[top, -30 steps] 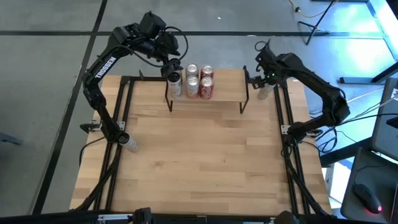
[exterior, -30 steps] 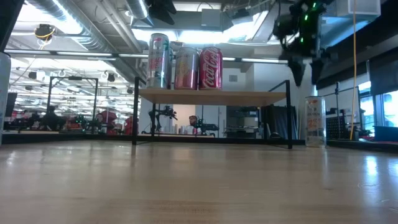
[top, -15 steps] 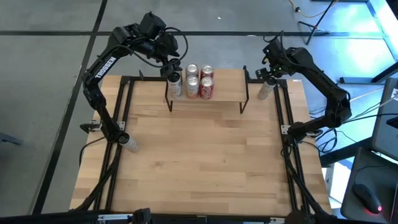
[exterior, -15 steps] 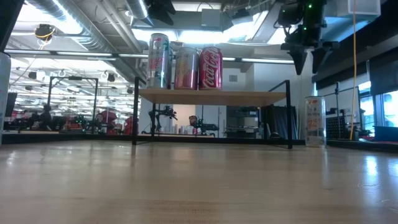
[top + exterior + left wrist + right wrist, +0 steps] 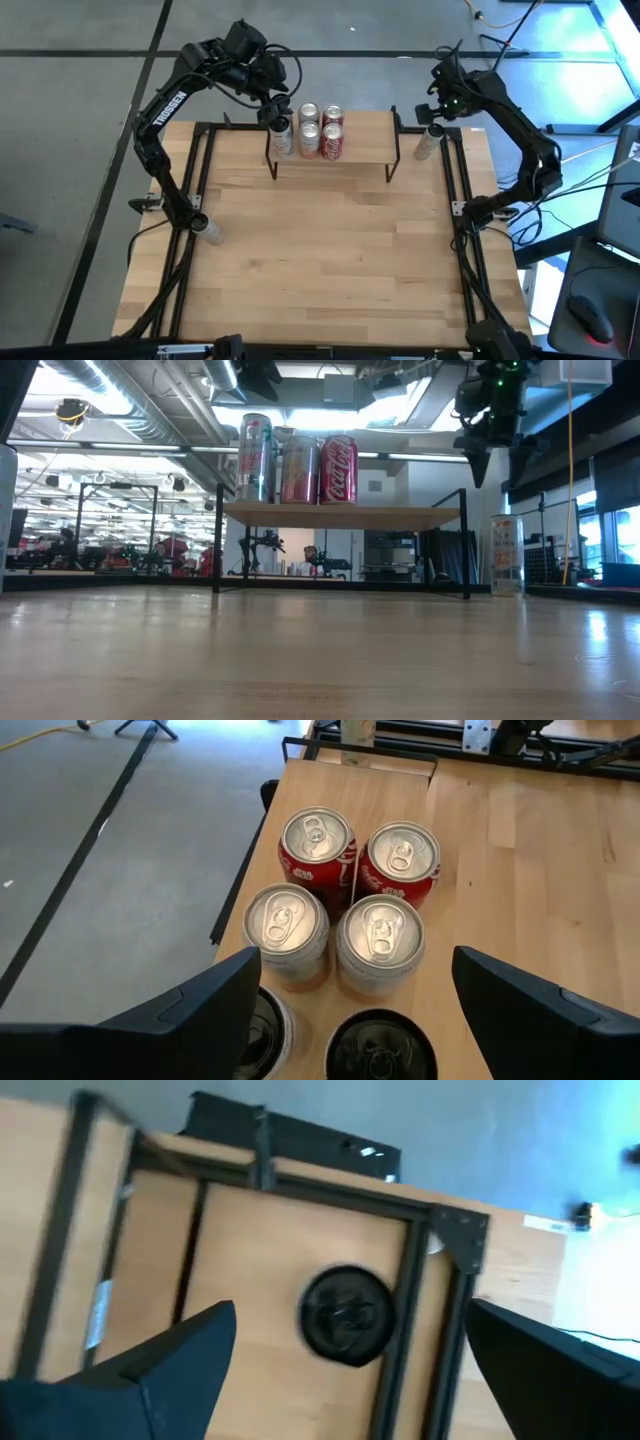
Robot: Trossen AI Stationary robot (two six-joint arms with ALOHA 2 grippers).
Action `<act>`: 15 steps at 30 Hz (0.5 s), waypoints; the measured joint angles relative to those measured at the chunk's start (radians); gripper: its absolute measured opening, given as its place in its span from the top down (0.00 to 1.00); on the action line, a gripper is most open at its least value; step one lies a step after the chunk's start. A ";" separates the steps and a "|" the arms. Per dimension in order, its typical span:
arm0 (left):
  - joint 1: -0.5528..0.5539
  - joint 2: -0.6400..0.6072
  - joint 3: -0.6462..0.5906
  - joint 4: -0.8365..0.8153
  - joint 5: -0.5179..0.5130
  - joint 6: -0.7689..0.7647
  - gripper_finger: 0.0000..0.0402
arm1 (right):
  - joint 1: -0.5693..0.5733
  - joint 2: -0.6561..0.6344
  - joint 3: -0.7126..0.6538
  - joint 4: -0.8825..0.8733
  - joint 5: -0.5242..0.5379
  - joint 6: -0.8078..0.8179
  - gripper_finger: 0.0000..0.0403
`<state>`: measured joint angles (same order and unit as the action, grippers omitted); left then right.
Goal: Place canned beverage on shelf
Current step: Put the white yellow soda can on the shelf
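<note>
Canned beverage (image 5: 426,146) stood upright on the worktop (image 5: 330,250) beneath the wide-open, empty right end effector (image 5: 437,104), likely rigid, smooth, best gripped mid-body.

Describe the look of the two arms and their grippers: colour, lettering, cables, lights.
Both arms are black and jointed. The left arm carries white TROSSEN lettering along one link and black cable loops near the wrist. The right arm shows a small green light near its wrist. Each gripper has two broad, dark, wedge-shaped fingers.
</note>
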<state>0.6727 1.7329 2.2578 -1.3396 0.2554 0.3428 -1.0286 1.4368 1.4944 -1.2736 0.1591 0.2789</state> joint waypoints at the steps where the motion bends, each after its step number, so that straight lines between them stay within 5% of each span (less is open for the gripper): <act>1: 0.000 0.000 0.000 0.000 0.000 0.000 0.21 | 0.001 0.000 0.000 -0.001 -0.007 -0.011 0.07; 15: 0.000 0.000 0.000 0.000 0.001 0.000 0.21 | 0.001 0.069 -0.025 -0.015 0.056 0.036 0.17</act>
<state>0.6727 1.7329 2.2578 -1.3396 0.2561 0.3431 -1.0279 1.5059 1.4691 -1.2883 0.2156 0.3145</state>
